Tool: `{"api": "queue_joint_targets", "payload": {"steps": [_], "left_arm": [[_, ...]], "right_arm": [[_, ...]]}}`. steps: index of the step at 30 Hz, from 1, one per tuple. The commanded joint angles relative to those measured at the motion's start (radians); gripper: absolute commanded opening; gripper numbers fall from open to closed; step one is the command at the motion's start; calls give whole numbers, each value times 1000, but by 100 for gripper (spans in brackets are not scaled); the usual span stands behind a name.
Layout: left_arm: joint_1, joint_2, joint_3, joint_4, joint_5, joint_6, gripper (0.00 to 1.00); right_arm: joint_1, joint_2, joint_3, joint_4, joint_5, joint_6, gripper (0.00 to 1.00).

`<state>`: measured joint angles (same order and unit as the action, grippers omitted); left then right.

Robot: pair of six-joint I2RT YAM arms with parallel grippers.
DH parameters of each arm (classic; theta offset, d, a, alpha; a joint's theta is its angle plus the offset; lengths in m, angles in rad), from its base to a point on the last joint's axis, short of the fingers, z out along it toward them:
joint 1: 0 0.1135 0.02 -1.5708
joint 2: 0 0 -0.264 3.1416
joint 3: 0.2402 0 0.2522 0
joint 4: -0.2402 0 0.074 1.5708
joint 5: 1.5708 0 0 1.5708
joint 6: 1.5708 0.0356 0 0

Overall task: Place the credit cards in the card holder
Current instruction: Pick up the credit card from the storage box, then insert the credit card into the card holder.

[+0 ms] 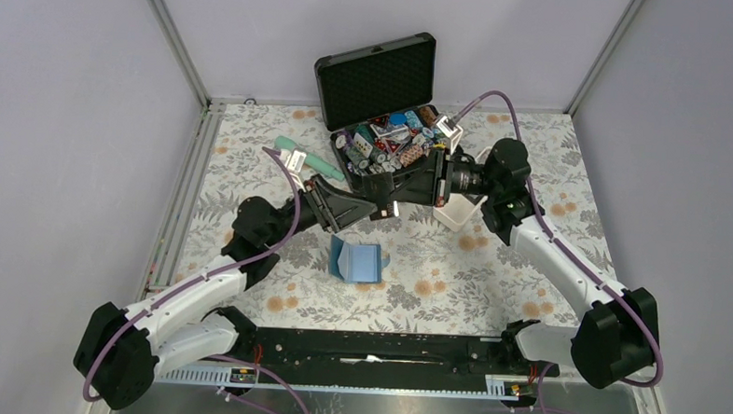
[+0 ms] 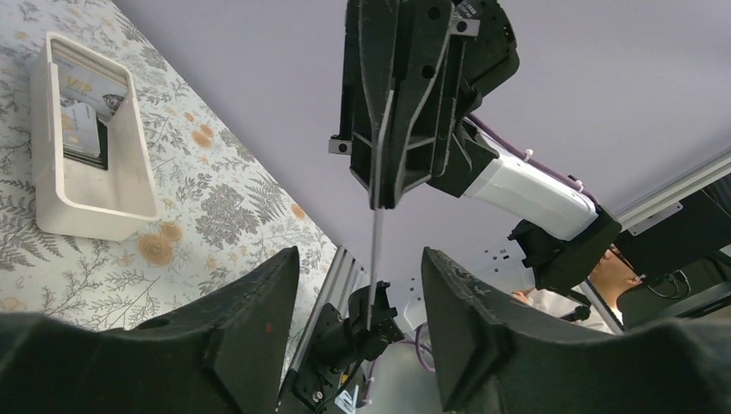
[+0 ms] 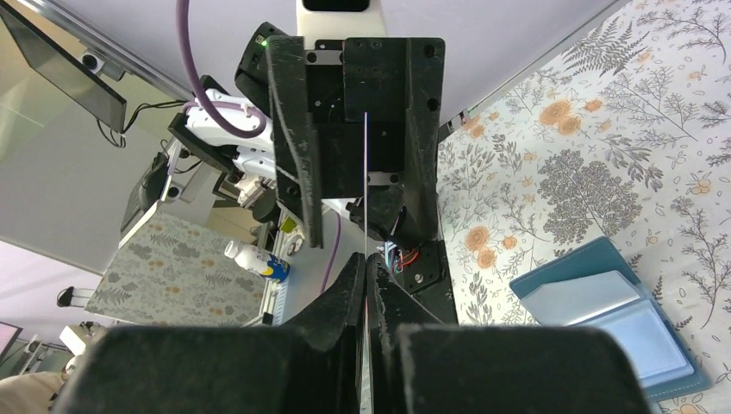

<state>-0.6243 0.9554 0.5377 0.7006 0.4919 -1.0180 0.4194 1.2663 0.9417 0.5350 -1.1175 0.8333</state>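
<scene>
My right gripper [image 3: 365,269] is shut on a thin black credit card [image 3: 365,164], seen edge-on and held above the table. My left gripper [image 2: 362,297] is open, its fingers [image 2: 259,332] on either side of the card's free end [image 2: 376,250] without touching it. In the top view the two grippers meet nose to nose, left [image 1: 374,200] and right [image 1: 410,183]. The teal-blue card holder [image 1: 358,261] lies open on the cloth below them and also shows in the right wrist view [image 3: 603,315]. More cards [image 2: 82,125] stand in the white tray [image 2: 95,220].
The white tray [image 1: 456,213] stands right of the grippers. An open black foam-lined case [image 1: 378,81] full of poker chips and small items sits at the back. A mint-green object [image 1: 304,158] lies to the left of the case. The floral cloth [image 1: 491,268] covers the table.
</scene>
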Motion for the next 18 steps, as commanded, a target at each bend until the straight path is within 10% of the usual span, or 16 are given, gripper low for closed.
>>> {"api": "queue_joint_targets", "payload": {"steps": [1,9,14,18], "left_arm": [[-10,38,46,106,18,-24,54],[-16,60,40,109,11,-28,0],[-15,36,13,14,-52,0,0],[-6,-14,-22,-117,-126,45,0]], "right_arm": [[18,2,10,35,-43,-6,0],[23,-6,19,-91,-29,-96,0],[22,-45,25,-336,158,-253,56],[22,-101,-19,-510,365,-350,73]]}}
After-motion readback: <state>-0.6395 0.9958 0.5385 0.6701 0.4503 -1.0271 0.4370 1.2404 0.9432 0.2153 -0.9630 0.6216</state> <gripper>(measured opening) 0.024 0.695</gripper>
